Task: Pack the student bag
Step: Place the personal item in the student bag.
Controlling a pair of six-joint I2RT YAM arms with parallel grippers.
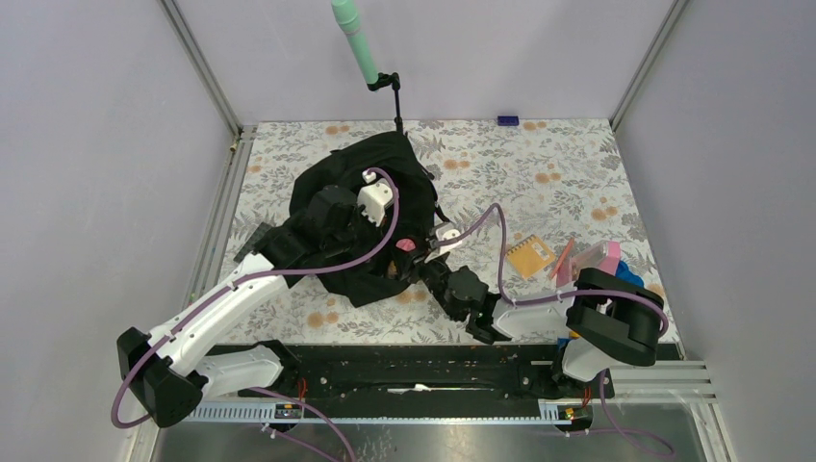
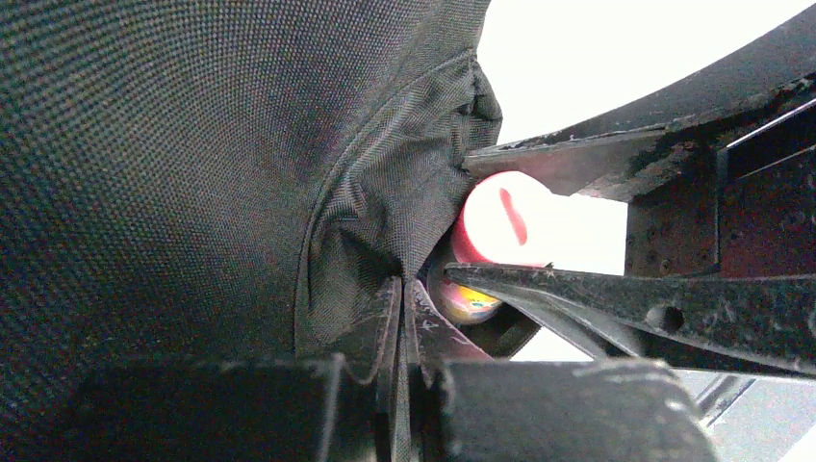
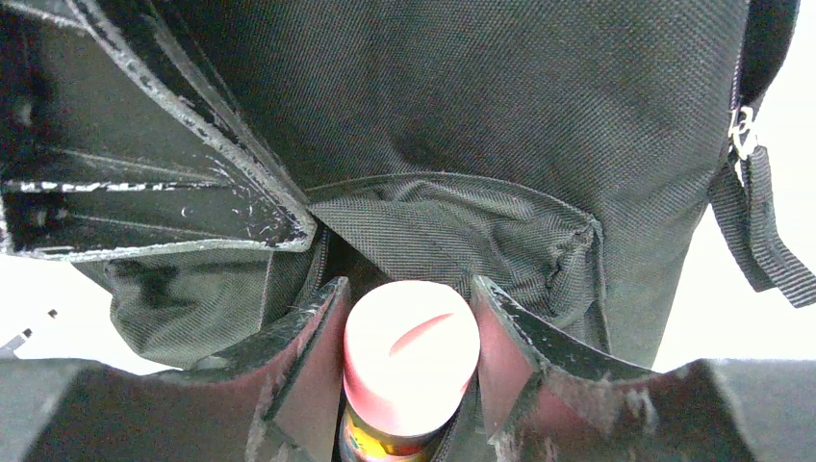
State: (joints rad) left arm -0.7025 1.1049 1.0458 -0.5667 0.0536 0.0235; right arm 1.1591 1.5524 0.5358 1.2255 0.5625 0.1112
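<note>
The student bag (image 1: 361, 217), a soft black fabric backpack, lies crumpled at mid-table. My left gripper (image 1: 387, 233) is shut on a fold of its fabric at the opening, and the left wrist view shows the cloth (image 2: 192, 144) pinched between the jaws of the left gripper (image 2: 402, 289). My right gripper (image 1: 418, 252) is shut on a small bottle (image 3: 409, 337) with a pink cap and a yellow label, cap away from the bag's pocket (image 3: 462, 226). The cap (image 2: 505, 221) also shows in the left wrist view, right beside the held fabric.
An orange notebook (image 1: 530, 257) lies right of the bag, with pink items (image 1: 592, 258) and something blue (image 1: 630, 274) by the right arm. A small blue object (image 1: 507, 120) sits at the far edge. A green-tipped stand (image 1: 358, 43) rises behind the bag.
</note>
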